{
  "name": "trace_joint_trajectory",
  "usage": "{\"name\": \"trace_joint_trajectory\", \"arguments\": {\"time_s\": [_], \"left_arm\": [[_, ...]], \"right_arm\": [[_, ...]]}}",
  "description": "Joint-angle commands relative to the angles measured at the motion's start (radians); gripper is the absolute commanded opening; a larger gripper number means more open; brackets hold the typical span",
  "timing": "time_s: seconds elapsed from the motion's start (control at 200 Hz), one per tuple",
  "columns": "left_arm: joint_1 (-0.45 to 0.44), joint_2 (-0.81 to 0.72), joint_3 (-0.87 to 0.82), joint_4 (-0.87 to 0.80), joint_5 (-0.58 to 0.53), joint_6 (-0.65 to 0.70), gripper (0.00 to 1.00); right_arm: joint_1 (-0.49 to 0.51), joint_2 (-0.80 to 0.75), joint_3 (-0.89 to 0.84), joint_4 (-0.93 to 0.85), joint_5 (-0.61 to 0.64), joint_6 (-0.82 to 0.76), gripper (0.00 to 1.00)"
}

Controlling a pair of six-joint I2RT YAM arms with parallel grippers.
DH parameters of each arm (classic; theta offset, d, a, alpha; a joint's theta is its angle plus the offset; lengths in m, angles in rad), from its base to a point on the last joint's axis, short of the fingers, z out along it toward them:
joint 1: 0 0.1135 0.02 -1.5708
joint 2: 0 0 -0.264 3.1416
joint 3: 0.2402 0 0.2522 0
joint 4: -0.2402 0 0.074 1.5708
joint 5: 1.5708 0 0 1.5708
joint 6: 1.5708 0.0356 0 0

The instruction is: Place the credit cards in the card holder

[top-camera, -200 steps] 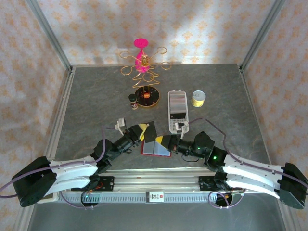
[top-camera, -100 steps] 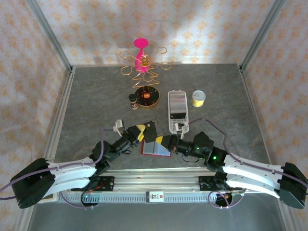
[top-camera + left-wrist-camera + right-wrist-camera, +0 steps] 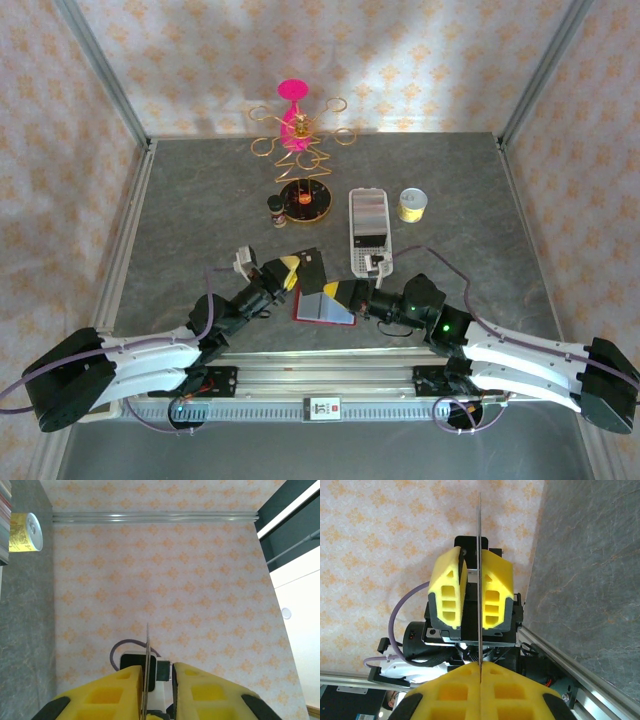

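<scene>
Both arms were held well above the near part of the table (image 3: 200, 200), each reaching in from its own corner with the elbow bent, so the forearms met near the middle and the two tools pointed nose to nose. Both wrists were rolled onto their sides: in each wrist view the table ran up one edge and the patterned wall took up the rest. The right gripper (image 3: 348, 292) came in from the right, its fingers pressed tight together on one end of a card (image 3: 310, 270) held flat in the air. The left gripper (image 3: 290, 272) came in on a slant from the lower left, with its fingers either side of the card's other end. They stood slightly apart, the card lying against one finger with a clear gap to the other. The card looked dark from above, and its colour could not be told. The red holder (image 3: 322, 306) lay open on the table below the two tools, grey pockets facing up. A yellow can (image 3: 411, 204) stood well beyond, to the right.
</scene>
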Motion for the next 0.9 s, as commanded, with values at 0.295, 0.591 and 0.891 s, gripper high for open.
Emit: {"name": "trace_joint_trajectory", "arguments": {"time_s": [0.295, 0.591, 0.891], "left_arm": [[0.013, -0.018, -0.019, 0.072, -0.035, -0.027, 0.19], [0.013, -0.013, -0.015, 0.075, -0.037, -0.028, 0.1], [0.013, -0.029, -0.02, 0.04, -0.064, -0.025, 0.0]], "right_arm": [[0.007, -0.01, -0.015, 0.052, 0.029, 0.016, 0.0], [0.007, -0.007, -0.011, 0.055, 0.031, 0.017, 0.0], [0.007, -0.01, -0.011, 0.042, 0.041, 0.021, 0.0]]}}
